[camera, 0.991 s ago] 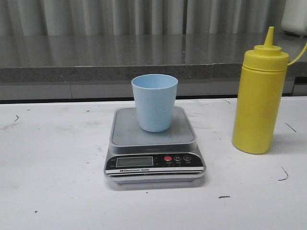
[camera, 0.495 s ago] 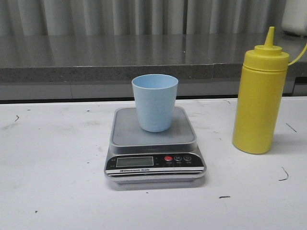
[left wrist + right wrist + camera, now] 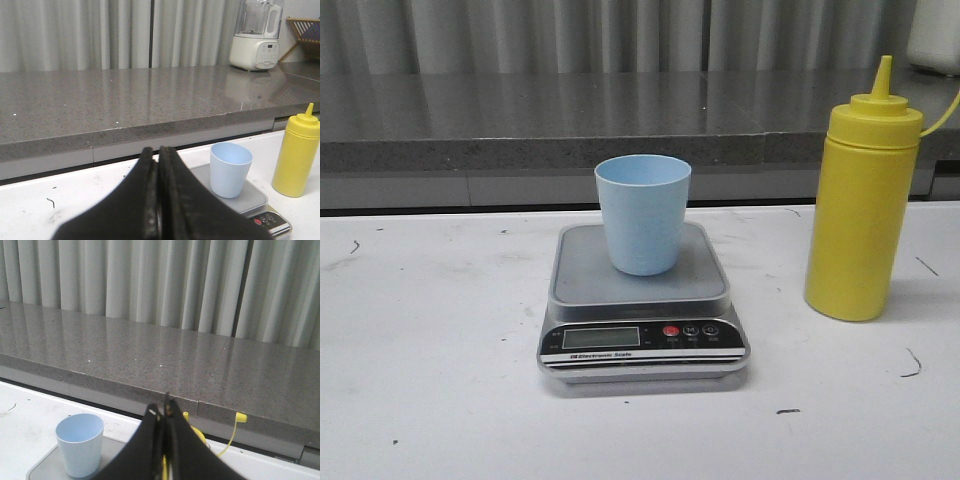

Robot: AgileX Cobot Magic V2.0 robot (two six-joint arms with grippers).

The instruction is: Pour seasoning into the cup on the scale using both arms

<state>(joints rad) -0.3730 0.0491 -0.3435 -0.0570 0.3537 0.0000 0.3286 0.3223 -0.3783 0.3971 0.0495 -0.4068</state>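
Seasoning bottle: upright on the white bench, right of frame, capped; nothing holds it.
Handling: likely soft squeezable plastic, smooth; I would grip mid-body, gently.
Cup: upright on scale, frame centre; looks light, easily tipped.
Left tool: clenched, empty.
Right tool: clenched, empty, bottle behind it.

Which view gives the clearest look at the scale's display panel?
The front view: the scale faces the camera with its LCD and buttons unobstructed. The left wrist view catches only a panel corner beside the shut left gripper; the right wrist view shows just its platform behind the right gripper.
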